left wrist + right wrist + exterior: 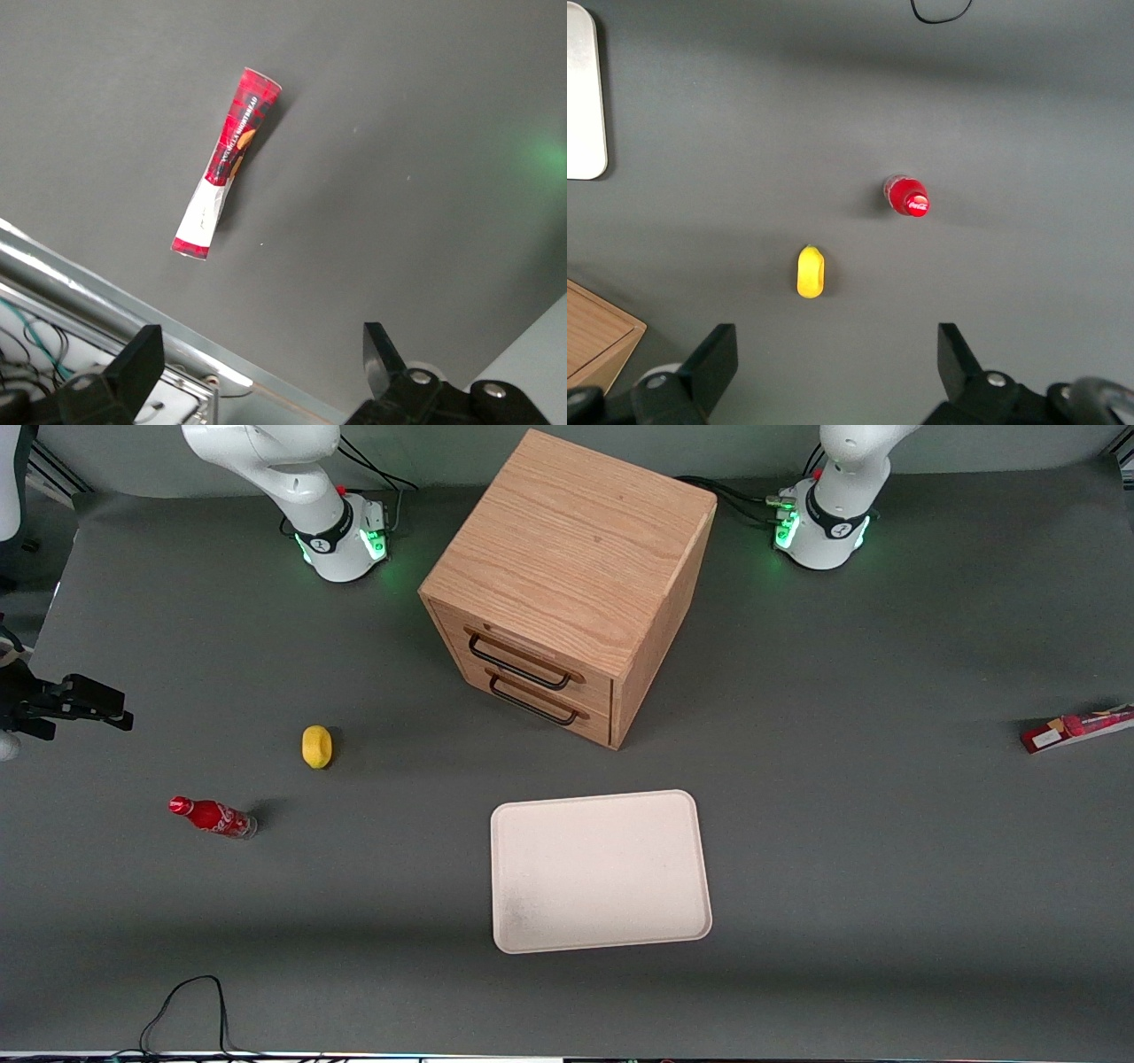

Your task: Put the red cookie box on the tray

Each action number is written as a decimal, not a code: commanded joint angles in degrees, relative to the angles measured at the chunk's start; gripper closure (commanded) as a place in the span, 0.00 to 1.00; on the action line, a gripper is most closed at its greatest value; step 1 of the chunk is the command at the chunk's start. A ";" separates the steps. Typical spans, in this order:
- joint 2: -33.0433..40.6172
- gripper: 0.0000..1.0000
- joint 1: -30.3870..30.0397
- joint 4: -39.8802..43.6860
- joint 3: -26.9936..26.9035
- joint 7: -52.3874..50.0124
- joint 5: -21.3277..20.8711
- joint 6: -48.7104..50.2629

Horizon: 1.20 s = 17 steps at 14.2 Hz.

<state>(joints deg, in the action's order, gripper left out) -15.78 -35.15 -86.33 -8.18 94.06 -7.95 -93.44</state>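
Note:
The red cookie box lies flat on the grey table at the working arm's end, close to the table's side edge. In the left wrist view the red cookie box shows its dark-red length with cookie pictures and a white end. My gripper hangs well above the table, open, with nothing between its fingers, and the box is apart from it; the front view does not show it. The cream-white tray rests bare near the front camera, in front of the cabinet.
A wooden two-drawer cabinet stands mid-table, farther from the front camera than the tray. A yellow lemon and a small red cola bottle lie toward the parked arm's end. A metal rail runs along the table edge by the box.

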 commanded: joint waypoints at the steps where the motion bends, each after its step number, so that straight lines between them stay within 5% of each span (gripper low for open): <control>1: -1.27 0.00 -0.10 -0.49 0.80 5.33 -0.22 -2.26; 11: -2.67 0.00 -1.50 -19.47 0.88 9.03 2.68 -26.58; 17: -9.00 0.01 -1.50 -20.19 0.97 13.25 6.02 -33.37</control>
<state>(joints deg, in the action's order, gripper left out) -23.84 -36.37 -106.18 -7.32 105.15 -3.28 -124.73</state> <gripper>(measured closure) 0.004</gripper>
